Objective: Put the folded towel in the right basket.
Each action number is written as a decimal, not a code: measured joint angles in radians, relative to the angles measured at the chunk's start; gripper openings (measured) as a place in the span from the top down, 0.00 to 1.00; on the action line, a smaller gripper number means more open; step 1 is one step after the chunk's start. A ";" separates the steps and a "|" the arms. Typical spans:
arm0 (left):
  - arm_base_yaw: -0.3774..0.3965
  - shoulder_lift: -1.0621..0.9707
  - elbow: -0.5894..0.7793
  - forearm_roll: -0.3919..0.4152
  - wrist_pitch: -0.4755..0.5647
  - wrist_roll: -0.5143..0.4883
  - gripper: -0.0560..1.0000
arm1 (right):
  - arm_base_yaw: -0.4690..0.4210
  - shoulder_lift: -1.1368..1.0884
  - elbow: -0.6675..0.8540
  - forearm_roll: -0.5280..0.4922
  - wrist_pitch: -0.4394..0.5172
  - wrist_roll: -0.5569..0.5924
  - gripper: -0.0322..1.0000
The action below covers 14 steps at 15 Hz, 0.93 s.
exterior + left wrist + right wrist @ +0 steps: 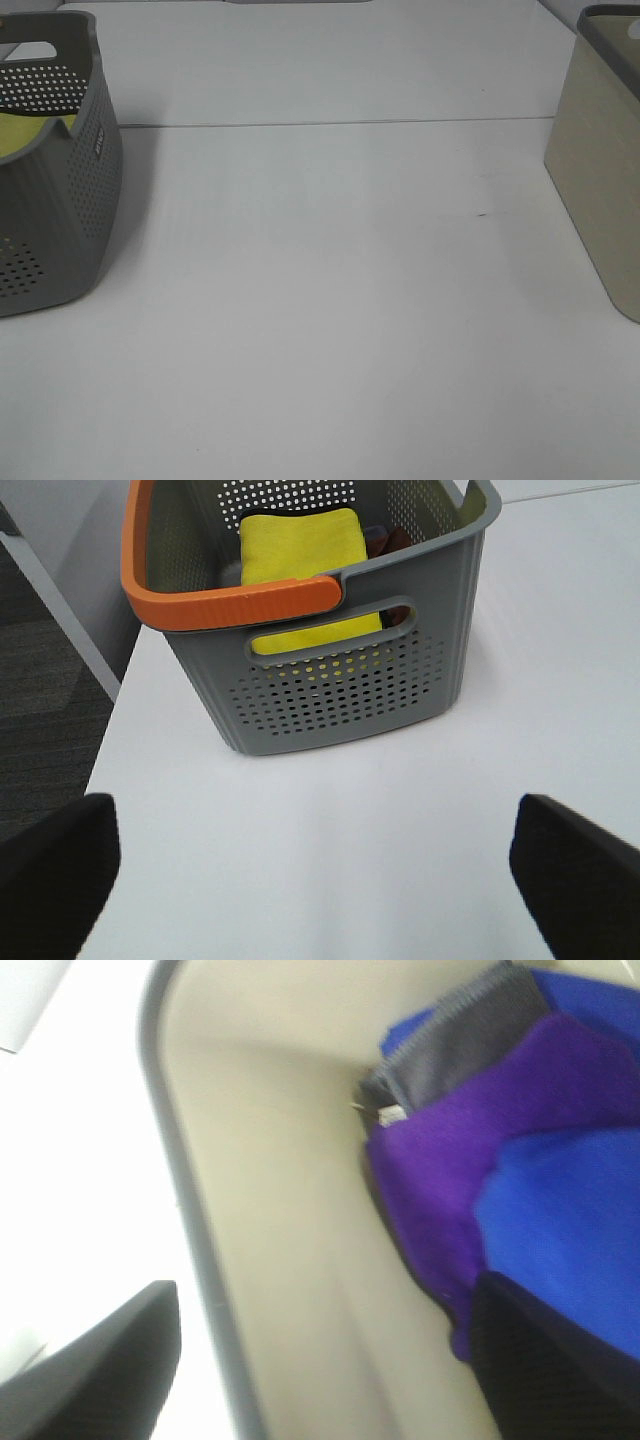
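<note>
A folded yellow towel [300,550] lies inside the grey perforated basket [340,695] with the orange handle [235,605]. In the exterior view the same basket [60,200] stands at the left edge with the yellow towel [25,135] showing inside. My left gripper [315,880] is open and empty above the table, short of this basket. The beige right basket [600,170] stands at the right edge. My right gripper [320,1380] is open over the inside of it [290,1210], where purple [480,1140], blue [570,1220] and grey [450,1040] towels lie. Neither gripper shows in the exterior view.
A dark red item [385,542] lies beside the yellow towel in the grey basket. The white table [320,300] stretches between the two baskets, with a seam [330,124] across its far part. The table's left edge drops to dark floor [50,730].
</note>
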 joint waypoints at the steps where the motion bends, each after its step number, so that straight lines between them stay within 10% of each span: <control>1: 0.000 0.000 0.000 0.000 0.000 0.000 0.01 | 0.000 -0.036 -0.005 0.003 0.010 0.000 0.23; 9: 0.000 0.000 0.000 0.000 0.000 0.000 0.01 | 0.000 -0.277 -0.005 0.082 0.273 -0.030 0.23; 14: 0.000 0.000 0.000 0.000 0.000 0.000 0.01 | 0.197 -0.585 -0.005 0.045 0.314 -0.220 0.23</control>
